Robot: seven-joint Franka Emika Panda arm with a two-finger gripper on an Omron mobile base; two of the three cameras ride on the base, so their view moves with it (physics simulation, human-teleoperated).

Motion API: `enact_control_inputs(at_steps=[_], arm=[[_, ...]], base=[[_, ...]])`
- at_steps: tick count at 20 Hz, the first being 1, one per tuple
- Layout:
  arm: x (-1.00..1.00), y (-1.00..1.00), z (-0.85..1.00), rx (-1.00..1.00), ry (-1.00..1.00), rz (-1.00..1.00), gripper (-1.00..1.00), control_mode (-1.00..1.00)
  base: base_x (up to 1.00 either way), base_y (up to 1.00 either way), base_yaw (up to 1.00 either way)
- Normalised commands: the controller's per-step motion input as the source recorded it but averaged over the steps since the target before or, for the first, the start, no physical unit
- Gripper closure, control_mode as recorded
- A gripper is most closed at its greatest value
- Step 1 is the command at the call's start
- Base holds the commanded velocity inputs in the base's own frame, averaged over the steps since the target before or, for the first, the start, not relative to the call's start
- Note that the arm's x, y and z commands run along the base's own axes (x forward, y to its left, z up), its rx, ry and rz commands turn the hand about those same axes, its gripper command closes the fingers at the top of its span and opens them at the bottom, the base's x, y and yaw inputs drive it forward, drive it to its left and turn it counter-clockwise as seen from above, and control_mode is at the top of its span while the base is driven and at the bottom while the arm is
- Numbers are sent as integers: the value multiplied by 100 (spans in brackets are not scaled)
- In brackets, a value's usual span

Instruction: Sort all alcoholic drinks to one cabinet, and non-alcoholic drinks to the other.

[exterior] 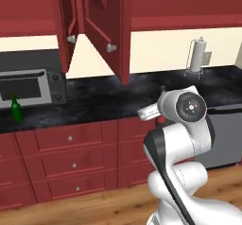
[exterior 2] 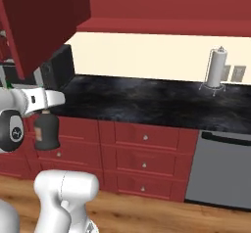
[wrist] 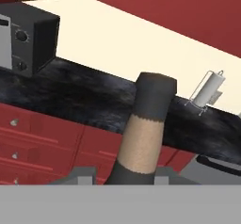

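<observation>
Hand view, gripper [wrist: 123, 177] clamped on dark bottle [wrist: 141, 133]

A microwave [exterior: 30, 88] and paper-towel holder [exterior: 197, 57] stand on the black counter [exterior: 118, 96].

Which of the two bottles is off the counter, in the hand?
The squat dark bottle, gripped by its neck in the hand; the slim green bottle stands by the microwave.

so the squat bottle [exterior 2: 46, 131] sits between the jaws out in front of the drawers [exterior 2: 145, 151], microwave [wrist: 26, 37] on the counter [exterior 2: 147, 102] up left of them, paper towel holder [wrist: 207, 92] off right, slim bottle [exterior: 16, 109] beside the microwave.
</observation>
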Motion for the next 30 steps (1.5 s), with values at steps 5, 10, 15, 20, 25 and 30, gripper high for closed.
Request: enact_control_inputs(at_steps=[5, 10, 15, 20, 25, 30], arm=[[0, 0, 0, 0, 0, 0, 100, 100], [0, 0, 0, 0, 0, 0, 100, 100], [0, 0, 0, 0, 0, 0, 100, 100], [0, 0, 0, 0, 0, 0, 100, 100], [0, 0, 0, 0, 0, 0, 100, 100], [0, 0, 0, 0, 0, 0, 100, 100]], base=[[3, -90, 1], [59, -48, 13], [75, -46, 17], [78, -24, 7], [79, -1, 0], [69, -1, 0]])
